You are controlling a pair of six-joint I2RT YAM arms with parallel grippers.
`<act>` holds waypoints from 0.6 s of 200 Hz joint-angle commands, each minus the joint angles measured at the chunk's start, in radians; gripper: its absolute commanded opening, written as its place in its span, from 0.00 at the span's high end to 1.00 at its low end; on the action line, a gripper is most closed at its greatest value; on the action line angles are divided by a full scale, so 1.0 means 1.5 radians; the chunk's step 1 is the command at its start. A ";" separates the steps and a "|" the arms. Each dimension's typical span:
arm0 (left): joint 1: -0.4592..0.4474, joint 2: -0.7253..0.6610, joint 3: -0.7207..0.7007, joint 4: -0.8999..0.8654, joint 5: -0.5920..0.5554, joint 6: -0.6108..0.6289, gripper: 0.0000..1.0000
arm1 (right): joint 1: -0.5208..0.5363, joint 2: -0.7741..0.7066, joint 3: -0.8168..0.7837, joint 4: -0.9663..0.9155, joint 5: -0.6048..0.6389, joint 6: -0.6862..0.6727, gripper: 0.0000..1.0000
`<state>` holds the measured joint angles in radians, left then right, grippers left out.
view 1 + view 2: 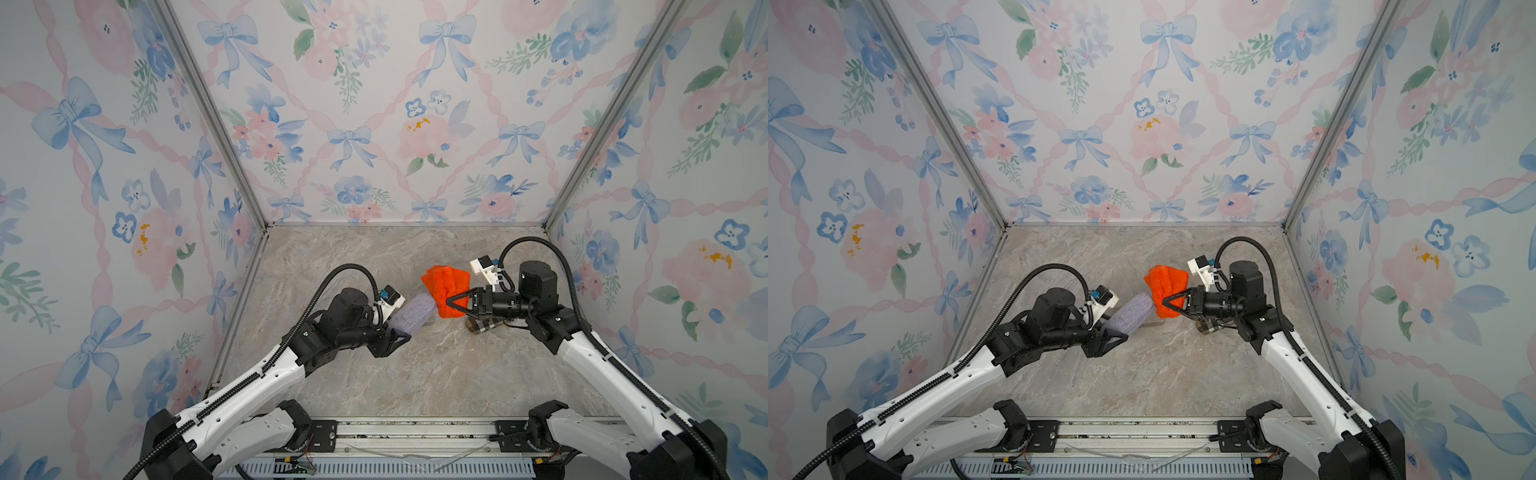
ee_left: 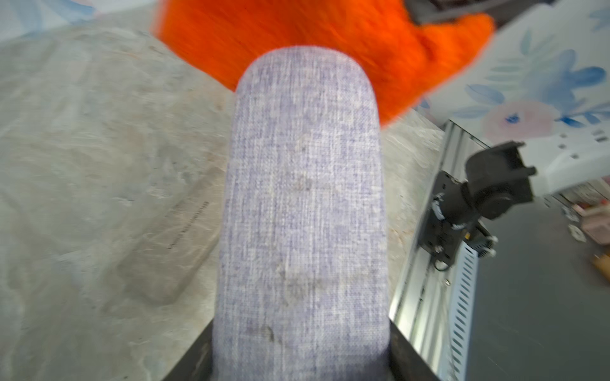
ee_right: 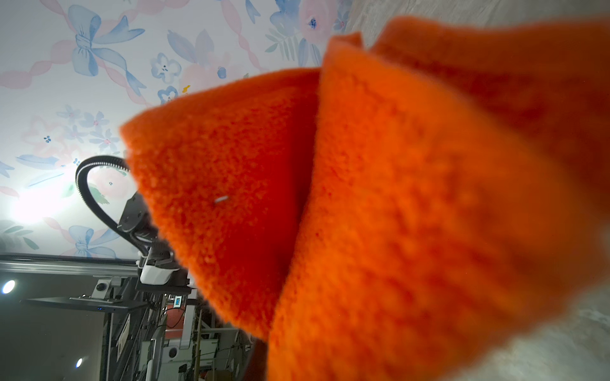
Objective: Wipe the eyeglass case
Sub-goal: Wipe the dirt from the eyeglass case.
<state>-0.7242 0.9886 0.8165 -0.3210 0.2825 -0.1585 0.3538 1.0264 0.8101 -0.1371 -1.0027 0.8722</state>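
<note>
Arms: two, one reaching in from each near corner of the counter (image 1: 395, 374), their ends facing each other over its middle.
Left gripper (image 1: 401, 334): one, jaws about half open and clamped on the near end of the eyeglass case.
Eyeglass case (image 1: 411, 311): one, lavender woven fabric with a rounded end. It is held tilted over the counter's middle, slightly toward the left edge, and its free end points at the cloth. In the left wrist view (image 2: 303, 198) it fills the centre.
Clear flat piece (image 2: 165, 247): one, lying on the counter beside the case; what it is cannot be told.
Orange cloth (image 1: 444, 282): one, fluffy and folded, hanging above the counter. In both top views its lower fold overlaps the case's free end.
Right gripper (image 1: 449, 300): one, tips pinched together on the cloth's lower part.
Plaid item (image 1: 478, 325): one, brown check, lying on the counter under the right gripper toward the right edge and mostly hidden.
</note>
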 commanded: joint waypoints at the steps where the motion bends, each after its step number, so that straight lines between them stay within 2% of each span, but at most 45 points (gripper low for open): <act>1: 0.011 -0.014 0.008 0.082 -0.064 -0.035 0.73 | -0.001 -0.023 -0.024 -0.022 -0.063 0.048 1.00; 23: 0.018 -0.015 0.016 0.082 -0.023 -0.047 0.73 | -0.006 -0.054 -0.013 -0.052 -0.040 0.027 1.00; 60: 0.028 -0.011 0.055 0.104 0.102 -0.116 0.72 | 0.017 -0.100 0.010 0.021 0.027 0.014 1.00; 75: 0.028 0.000 0.061 0.135 0.172 -0.156 0.72 | 0.065 -0.087 0.034 0.023 0.079 -0.024 1.00; 90: 0.025 0.015 0.055 0.178 0.240 -0.194 0.72 | 0.105 -0.055 0.046 0.077 0.118 -0.030 1.00; 120: 0.001 0.055 0.037 0.175 0.288 -0.222 0.70 | 0.107 -0.013 0.081 0.140 0.134 -0.038 1.00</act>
<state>-0.6964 1.0332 0.8772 -0.1059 0.5602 -0.4191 0.5133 0.9771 0.8738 -0.0483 -0.8806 0.8577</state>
